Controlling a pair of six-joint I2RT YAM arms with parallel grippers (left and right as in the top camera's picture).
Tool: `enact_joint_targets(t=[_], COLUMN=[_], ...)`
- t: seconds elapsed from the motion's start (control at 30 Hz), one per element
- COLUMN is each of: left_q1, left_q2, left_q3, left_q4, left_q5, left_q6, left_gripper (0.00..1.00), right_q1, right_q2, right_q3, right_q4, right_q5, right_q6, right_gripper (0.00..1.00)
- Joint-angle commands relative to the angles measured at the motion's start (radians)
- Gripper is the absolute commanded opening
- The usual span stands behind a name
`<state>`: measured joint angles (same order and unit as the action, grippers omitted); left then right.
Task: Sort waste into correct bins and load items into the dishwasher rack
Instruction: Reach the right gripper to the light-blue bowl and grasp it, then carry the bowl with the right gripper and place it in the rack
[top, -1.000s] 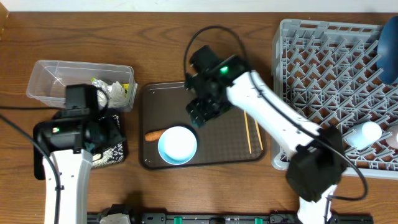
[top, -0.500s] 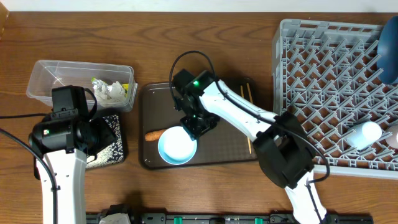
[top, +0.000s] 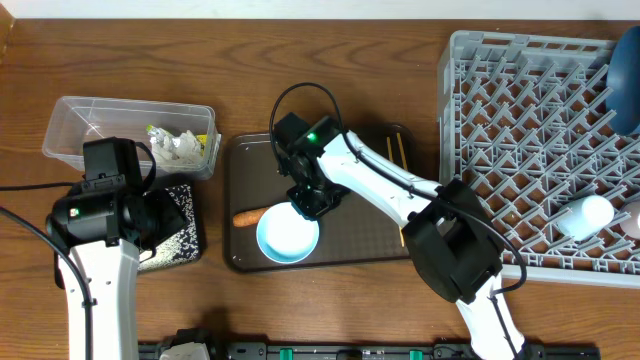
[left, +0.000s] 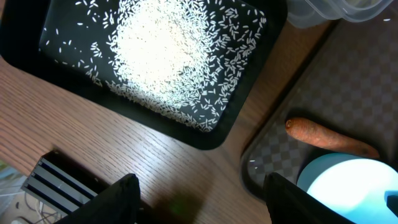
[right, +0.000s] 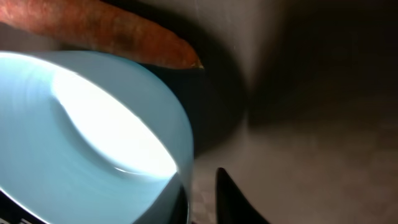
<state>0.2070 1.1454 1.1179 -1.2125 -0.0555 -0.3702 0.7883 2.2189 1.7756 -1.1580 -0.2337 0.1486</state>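
White rice lies in the black tray and napkins lie in the clear tub. The cup and the dark-blue plate stand in the rack. The carrot, the chopsticks and the small light-blue bowl lie on the brown tray. The right gripper is at the bowl's rim, but I cannot tell if it is clamped. The left gripper hangs with its fingers apart and empty.
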Motion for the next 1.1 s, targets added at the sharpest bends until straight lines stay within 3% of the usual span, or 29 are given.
enact_joint_targets(t=[0.0,0.03,0.27,0.57,0.73,0.87,1.07], left_q1=[0.004,0.004,0.004,0.004,0.004,0.004,0.004], left_q2=[0.004,0.004,0.004,0.004,0.004,0.004,0.004], left_q3=[0.003,0.003,0.003,0.003,0.003,0.003,0.003], left_q4=[-0.006,-0.006,-0.006,-0.006,-0.006,-0.006,-0.006], left_q5=[-0.001,-0.001,-0.001,-0.001,-0.001,-0.001,-0.001], left_q6=[-0.009,-0.009,-0.009,-0.009,-0.009,-0.009,-0.009], left_gripper=[0.66,0.66,0.66,0.67,0.67,0.67,0.67], right_q1=[0.03,0.032,0.032,-0.027,-0.122,-0.235,-0.401], right_q2=[0.009,0.009,0.009,-0.131,-0.267,-0.332,-0.354], right_q3=[-0.005,-0.005,-0.005,0.041,0.046,0.046,0.045], right_q4=[0.003,0.002,-0.008,-0.028,0.101,0.188,0.23], right_q5=[0.017,0.034,0.103,0.549,0.809,0.896,1.106], right_q6=[0.025,0.042,0.086,0.085,-0.044,-0.153,-0.173], right_gripper=[0.07,0.01,0.01,0.01,0.01,0.01,0.01])
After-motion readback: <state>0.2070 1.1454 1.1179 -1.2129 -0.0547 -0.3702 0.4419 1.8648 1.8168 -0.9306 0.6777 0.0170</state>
